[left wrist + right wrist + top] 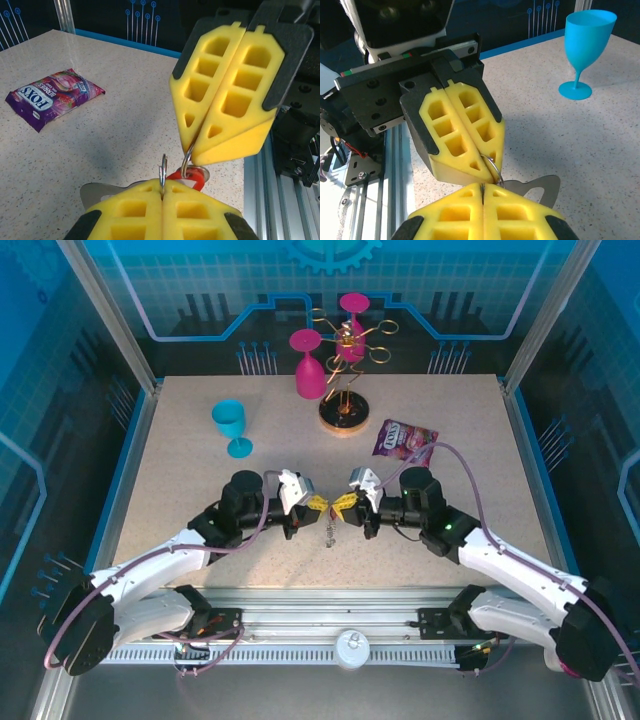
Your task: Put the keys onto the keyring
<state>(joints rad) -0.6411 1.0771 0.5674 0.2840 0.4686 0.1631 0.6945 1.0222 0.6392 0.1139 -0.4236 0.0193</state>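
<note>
Closest up, the left gripper (162, 192) has its 2 yellow foam pads, blocky and cut with square pockets, pressed flat together. The right gripper (196, 150) meets it tip to tip, squeezed just as tight. Both hang over the near middle of the table (200, 510), a pale speckled slab.

At the far middle stands the gold wire rack (350, 340) on a round dark base, with 2 glossy pink goblets (308, 370) by it. 1 blue goblet (232, 425) stands upright to the far left. A shiny purple snack packet (405, 440) lies flat just right of the rack's base.

A flat silver plate (540, 185) pokes out level on the far side of the pads. The keys (194, 176) show as a red plastic tag right between the 2 tips. The right pads nip a bent silver wire that curls down into it, and I can't tell which way its long side runs. The left pads pinch a thin ring of the keyring (163, 172), upright and edge-on. From above, a string of small rings (330, 528) dangles straight down.
</note>
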